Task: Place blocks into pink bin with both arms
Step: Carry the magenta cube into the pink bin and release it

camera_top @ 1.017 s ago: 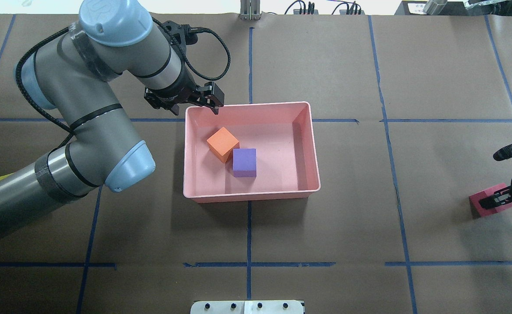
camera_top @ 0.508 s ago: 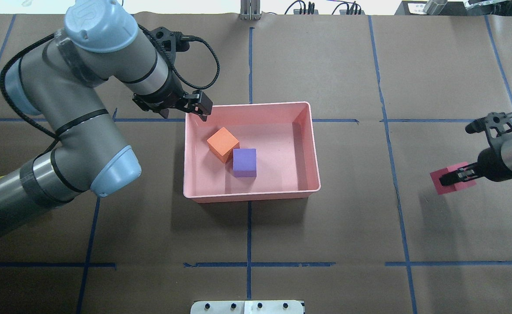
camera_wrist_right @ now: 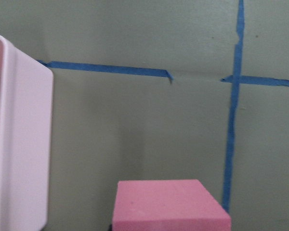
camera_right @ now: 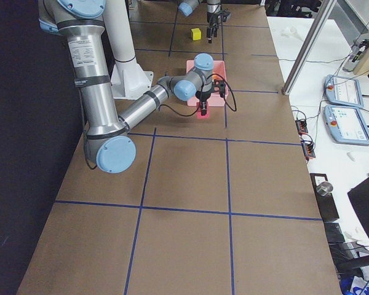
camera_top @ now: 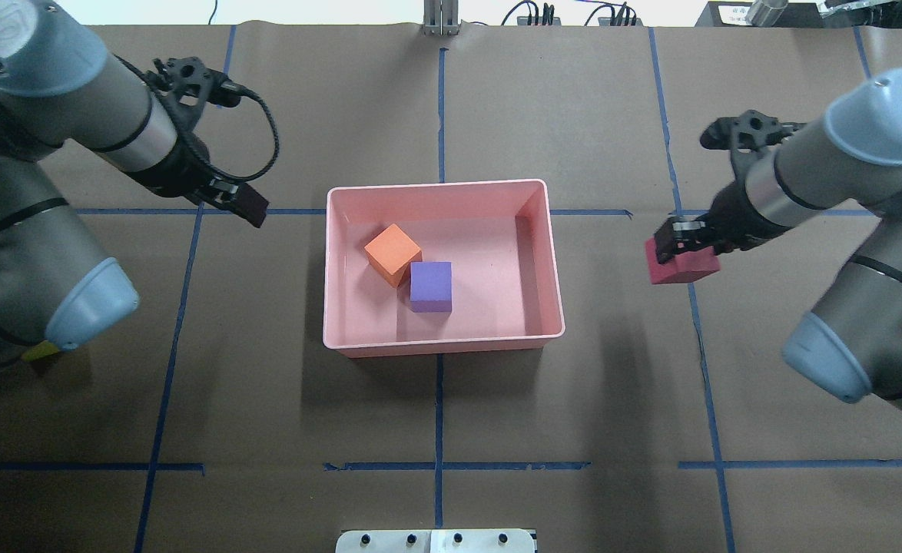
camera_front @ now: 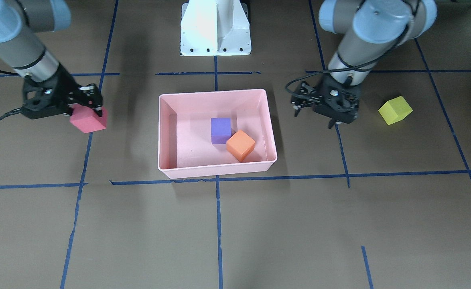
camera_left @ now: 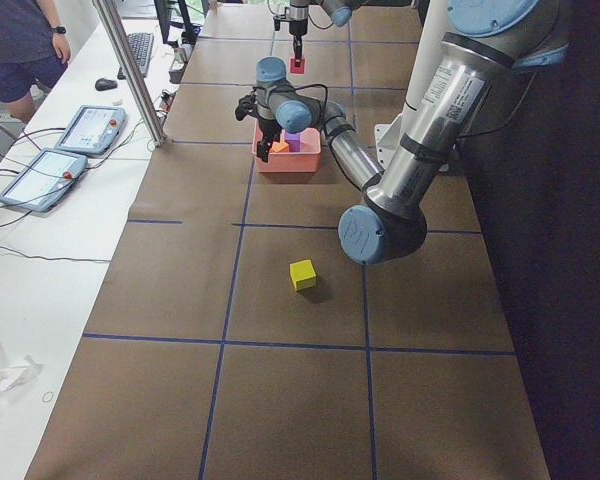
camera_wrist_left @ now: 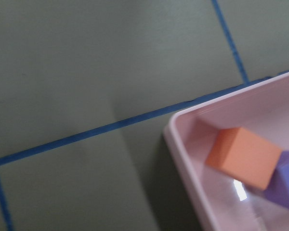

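**Red block clamped in the right jaws, left jaws apart beside the bin**

The right jaws are clamped on the red block (camera_top: 681, 266), one finger on each of two opposite faces. The right wrist view shows the block's top face low in the picture, with the counter (camera_top: 574, 399) beyond it. The block is outside the pink bin (camera_top: 439, 185), near the short wall on the robot's right and apart from the rim. It is well clear of the counter. The right arm (camera_top: 843, 153) reaches in to it from the robot's right.

The left jaws stand apart with nothing between them, which shows best in the front-facing view, where both fingertips point down at the counter. They are just outside the bin's other short wall, near its far corner, and do not touch it. The left arm (camera_top: 51, 84) bends away from there toward the robot's left.

Inside the bin the orange block (camera_top: 393, 253) and the purple block (camera_top: 430, 286) lie on the floor, touching. The orange one is turned at an angle to the walls. The yellow-green block (camera_front: 395, 109) lies on the counter, well apart from the bin, out past the left jaws on the robot's left. Blue tape lines (camera_top: 438, 415) cross the brown counter, and the white pedestal (camera_front: 215, 28) stands at the robot's edge
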Controlling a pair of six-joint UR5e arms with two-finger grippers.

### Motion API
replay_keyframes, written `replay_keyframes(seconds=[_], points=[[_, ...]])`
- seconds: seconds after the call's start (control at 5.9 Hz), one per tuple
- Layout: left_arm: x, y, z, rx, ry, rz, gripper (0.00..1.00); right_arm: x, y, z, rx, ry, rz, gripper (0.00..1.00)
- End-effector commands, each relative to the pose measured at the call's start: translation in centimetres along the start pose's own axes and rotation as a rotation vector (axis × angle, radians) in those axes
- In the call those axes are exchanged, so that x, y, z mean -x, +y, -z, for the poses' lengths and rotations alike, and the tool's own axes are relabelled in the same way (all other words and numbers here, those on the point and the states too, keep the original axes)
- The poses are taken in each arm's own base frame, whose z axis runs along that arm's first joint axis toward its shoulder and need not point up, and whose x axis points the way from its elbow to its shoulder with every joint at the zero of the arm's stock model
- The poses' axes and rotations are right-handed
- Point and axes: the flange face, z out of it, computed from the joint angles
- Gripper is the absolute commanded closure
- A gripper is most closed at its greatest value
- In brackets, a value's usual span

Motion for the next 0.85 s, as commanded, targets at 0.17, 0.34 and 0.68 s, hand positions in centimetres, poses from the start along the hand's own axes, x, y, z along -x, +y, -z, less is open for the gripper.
replay_keyframes(seconds=[0.17,0.34,0.68], points=[[11.7,7.4,0.6,0.047,-0.019,-0.194,0.00,17.9,0.3,0.2,-0.010,0.006,-0.177,0.82],[14.6,11.1,-0.2,0.023,-0.014,-0.211,0.00,23.0,0.1,-1.7,-0.010,0.019,-0.247,0.65],[19.4,18.7,-1.6,-0.026,0.002,-0.263,0.00,25.0,1.6,-3.5,-0.045,0.047,-0.246,0.00]])
